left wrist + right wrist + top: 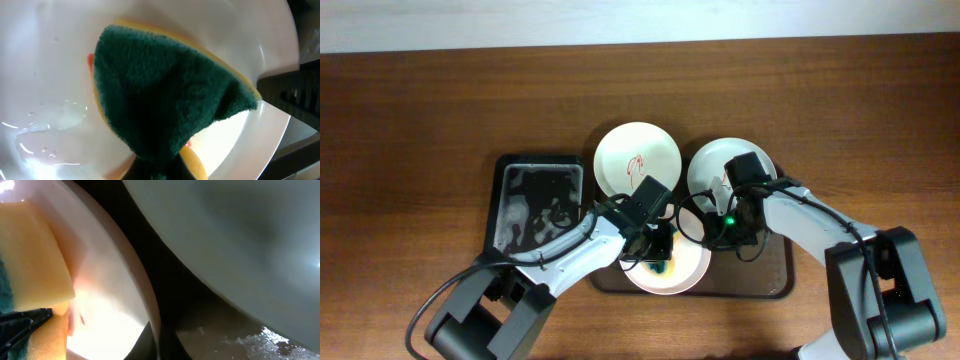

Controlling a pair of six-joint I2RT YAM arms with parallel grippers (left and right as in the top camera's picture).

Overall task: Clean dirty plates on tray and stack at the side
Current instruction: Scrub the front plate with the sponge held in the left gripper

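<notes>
Brown wood-grain worktop fills the overhead view. At its left lies a black-rimmed sponge tray, wet inside. Just to its right the left arm reaches in from the near edge, and the left fingers are clamped on a sponge, green scouring face towards the wrist camera and yellow foam beneath, pressed flat on the front plate. A small pool of water sits on that plate beside the sponge, and traces of red show at the sponge's edges.

This white front plate lies at the near side of the dark brown tray. Behind it, a second white plate with a red scribble overhangs the tray's far rim. Further right, a pale plate is partly covered by the right arm. The right fingers sit at the front plate's right rim; they are closed.
</notes>
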